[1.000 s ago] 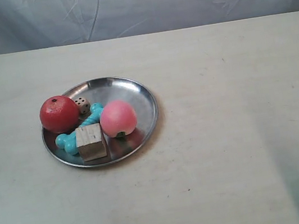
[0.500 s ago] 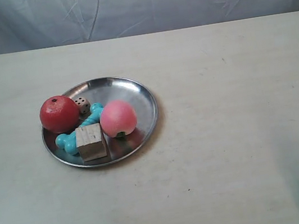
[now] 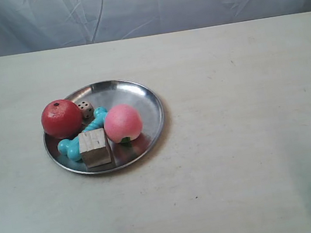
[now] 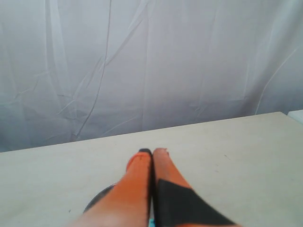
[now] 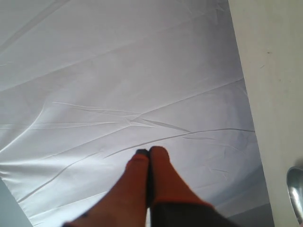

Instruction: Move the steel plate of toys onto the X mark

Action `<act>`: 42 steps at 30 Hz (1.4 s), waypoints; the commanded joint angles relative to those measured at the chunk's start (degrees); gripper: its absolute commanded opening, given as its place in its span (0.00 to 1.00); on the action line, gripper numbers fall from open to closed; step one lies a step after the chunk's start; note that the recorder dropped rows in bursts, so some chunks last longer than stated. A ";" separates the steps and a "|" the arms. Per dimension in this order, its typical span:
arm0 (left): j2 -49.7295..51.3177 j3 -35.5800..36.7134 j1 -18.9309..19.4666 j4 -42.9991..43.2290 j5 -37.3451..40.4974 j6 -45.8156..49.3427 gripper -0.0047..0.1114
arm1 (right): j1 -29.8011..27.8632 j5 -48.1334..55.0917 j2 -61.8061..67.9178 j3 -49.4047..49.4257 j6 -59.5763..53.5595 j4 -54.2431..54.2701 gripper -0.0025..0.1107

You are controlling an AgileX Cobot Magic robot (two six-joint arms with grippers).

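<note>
On the steel plate [image 3: 134, 93], toys [image 3: 60, 118] would likely roll; its stiff, slick rim beside the peach [image 3: 123, 122] suited pinching. Left gripper [image 4: 152, 152] and right gripper [image 5: 148, 151] were closed, empty.

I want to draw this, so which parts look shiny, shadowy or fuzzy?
Exterior view: the steel plate gleams with pale reflections and throws a thin shadow beside its rim; a dim smudge darkens the table at the lower right corner. Left wrist view: the left gripper looks fuzzy up close. Right wrist view: the right gripper is blurry too, the white cloth behind sharper.
</note>
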 commanded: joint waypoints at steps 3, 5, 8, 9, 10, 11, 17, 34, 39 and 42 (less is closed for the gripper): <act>-0.34 0.34 -0.32 -1.16 -3.09 -0.09 0.04 | -0.21 -0.27 -0.43 0.08 -0.20 -0.77 0.01; -0.34 0.44 -0.32 -1.74 -4.15 -0.09 0.04 | -0.21 -0.27 -0.43 0.08 -0.20 -0.77 0.01; 0.04 0.45 -0.32 -1.21 -4.15 -0.09 0.04 | -0.21 -0.27 -0.43 0.08 -0.20 -0.77 0.01; -0.07 0.45 -0.32 1.04 -4.03 -1.09 0.04 | -0.21 -0.27 -0.43 0.08 -0.20 -0.77 0.01; -0.33 0.60 -0.32 3.74 -4.03 -3.25 0.04 | -0.21 -0.27 -0.43 0.08 -0.20 -0.77 0.01; -0.61 0.74 -0.32 7.54 -4.03 -6.48 0.04 | -0.21 -0.27 -0.43 0.08 -0.20 -0.77 0.01; -10.15 14.75 -0.32 47.88 -19.97 -58.33 0.04 | -0.21 -0.27 -0.43 0.08 -0.20 -0.77 0.01; -32.56 37.41 -0.32 68.72 -27.56 -64.46 0.04 | -0.21 -0.12 -0.43 0.08 -0.20 -0.77 0.01; -32.56 37.41 -0.32 65.22 -21.98 -64.46 0.04 | -0.21 -0.29 -0.43 0.08 -0.30 -0.77 0.01; -32.56 37.41 -0.32 60.05 -20.66 -64.46 0.04 | -0.21 -0.29 -0.43 0.08 -0.30 -0.77 0.01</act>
